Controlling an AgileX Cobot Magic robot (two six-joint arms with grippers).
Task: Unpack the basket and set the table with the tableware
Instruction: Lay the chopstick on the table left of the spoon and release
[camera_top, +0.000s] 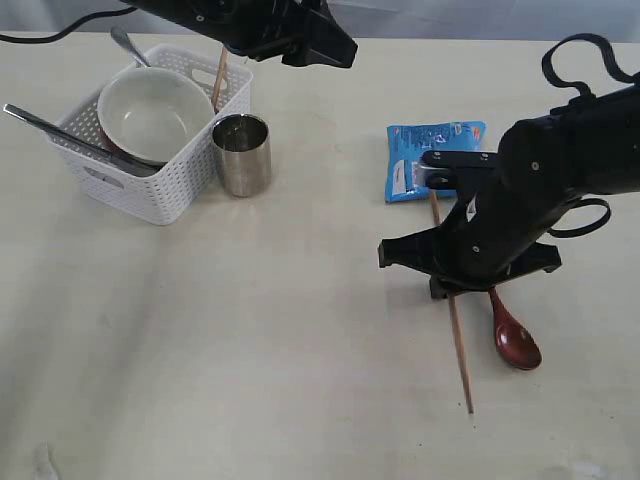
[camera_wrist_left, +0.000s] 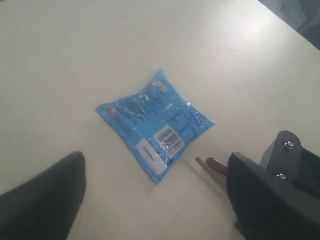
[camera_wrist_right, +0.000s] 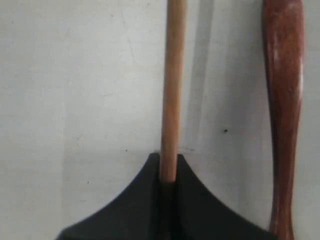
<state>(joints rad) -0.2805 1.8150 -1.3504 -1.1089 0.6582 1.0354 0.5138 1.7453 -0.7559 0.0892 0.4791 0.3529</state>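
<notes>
1. The right claw (camera_wrist_right: 167, 172) is pinched narrow on a chopstick (camera_wrist_right: 171, 75), low over the table (camera_top: 300, 330). Cannot tell if the stick rests on the surface or hangs just off it.
2. Risk: the stick is thin and round, gripped at one spot, with long lengths free on both sides of the jaws. A quick move could make it swivel or slip.
3. Risk: the spoon (camera_wrist_right: 282, 100) lies just beside this claw, parallel to the stick and not touching it. A sideways drift would knock it askew.
4. Risk: if the stick is released off the surface, it may roll.
5. Risk: the second stick (camera_top: 219, 78) stands in the basket (camera_top: 150, 190), well apart from this claw, so the pair may end up split or crooked.
6. The left claw (camera_top: 325, 48) hangs near the basket, spread wide, with nothing in it that I can see. The cup (camera_top: 241, 153) stands just beside the basket, and a reach in could tip it.
7. Positions: the stick passes between the right jaws. The packet (camera_wrist_left: 155, 122) sits just past one end of the stick. The bowl (camera_top: 150, 115) and cutlery (camera_top: 60, 135) are in the basket, well apart from the right claw and near the left one.
</notes>
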